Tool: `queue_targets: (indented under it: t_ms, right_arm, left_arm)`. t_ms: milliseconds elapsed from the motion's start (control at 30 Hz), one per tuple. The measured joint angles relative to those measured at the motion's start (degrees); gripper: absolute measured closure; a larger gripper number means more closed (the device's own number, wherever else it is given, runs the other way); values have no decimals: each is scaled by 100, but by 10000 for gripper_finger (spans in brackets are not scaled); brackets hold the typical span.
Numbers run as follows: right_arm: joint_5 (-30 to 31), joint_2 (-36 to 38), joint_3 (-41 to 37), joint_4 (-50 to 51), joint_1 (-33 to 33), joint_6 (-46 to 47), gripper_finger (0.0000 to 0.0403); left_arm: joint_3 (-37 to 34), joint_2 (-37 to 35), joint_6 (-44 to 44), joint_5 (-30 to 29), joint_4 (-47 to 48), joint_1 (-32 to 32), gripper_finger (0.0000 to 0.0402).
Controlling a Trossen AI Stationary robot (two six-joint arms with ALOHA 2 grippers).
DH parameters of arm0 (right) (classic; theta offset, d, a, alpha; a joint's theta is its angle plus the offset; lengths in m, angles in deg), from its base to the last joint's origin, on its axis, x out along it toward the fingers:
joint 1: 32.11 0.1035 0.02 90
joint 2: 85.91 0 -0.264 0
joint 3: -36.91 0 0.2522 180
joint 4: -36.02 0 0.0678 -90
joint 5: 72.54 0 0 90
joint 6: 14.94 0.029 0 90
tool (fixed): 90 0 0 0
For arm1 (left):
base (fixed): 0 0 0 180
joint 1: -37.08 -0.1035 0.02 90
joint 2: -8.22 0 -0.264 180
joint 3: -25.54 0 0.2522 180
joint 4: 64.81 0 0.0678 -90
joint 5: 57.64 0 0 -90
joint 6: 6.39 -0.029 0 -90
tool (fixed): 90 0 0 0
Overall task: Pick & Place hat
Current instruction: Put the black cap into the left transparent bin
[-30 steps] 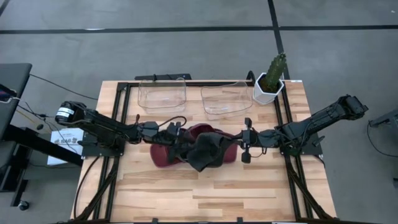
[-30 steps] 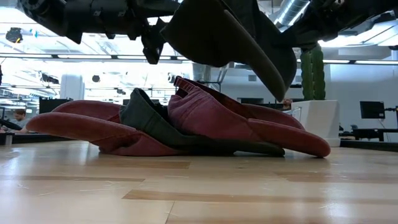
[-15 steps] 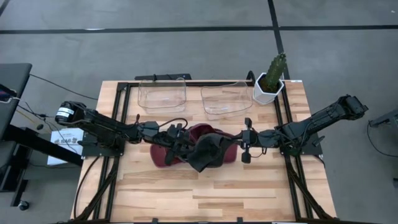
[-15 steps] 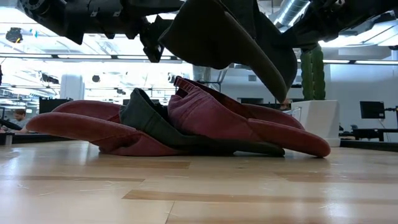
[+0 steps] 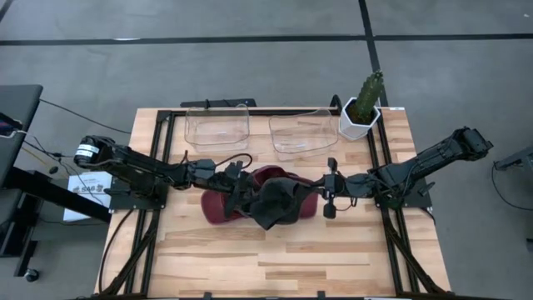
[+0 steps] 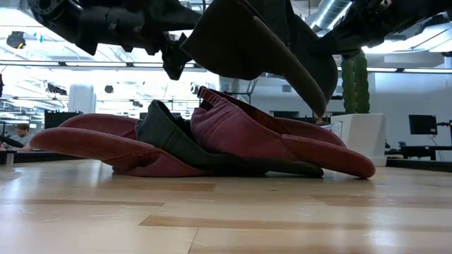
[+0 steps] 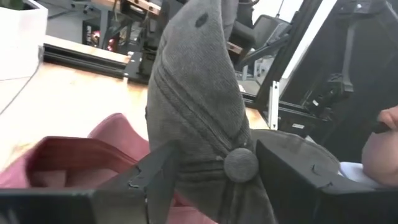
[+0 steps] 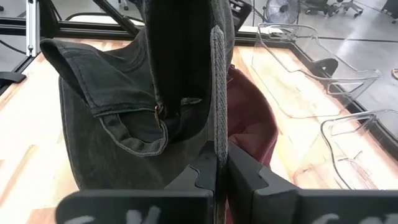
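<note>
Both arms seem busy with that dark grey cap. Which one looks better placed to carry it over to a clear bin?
Probably the right. The right gripper is shut on the grey cap, with the clear bins close beside it. The left gripper also pinches it.

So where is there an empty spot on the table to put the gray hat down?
The wide bare wood at the near edge of the table, in front of the red hats, is free. The middle is crowded: both pincers, left and right, hold the gray hat above the pile. The back edge has two clear bins and a potted cactus.
</note>
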Motion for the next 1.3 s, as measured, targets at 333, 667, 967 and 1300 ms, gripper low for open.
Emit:
queue_targets:
  t_ms: [333, 667, 967, 1300]
  right_arm:
    - [-9, 0, 0, 0, -1, 0, 396]
    - [-10, 0, 0, -2, -1, 2, 384]
    - [-9, 1, 0, -4, -1, 1, 387]
    - [-53, 0, 0, -39, 2, 0, 360]
  left_arm:
    - [0, 0, 0, -741, 7, 3, 206]
    - [0, 0, 0, -817, 9, 3, 309]
    - [0, 0, -24, -818, 4, 3, 354]
    - [0, 0, -24, -820, 2, 3, 355]
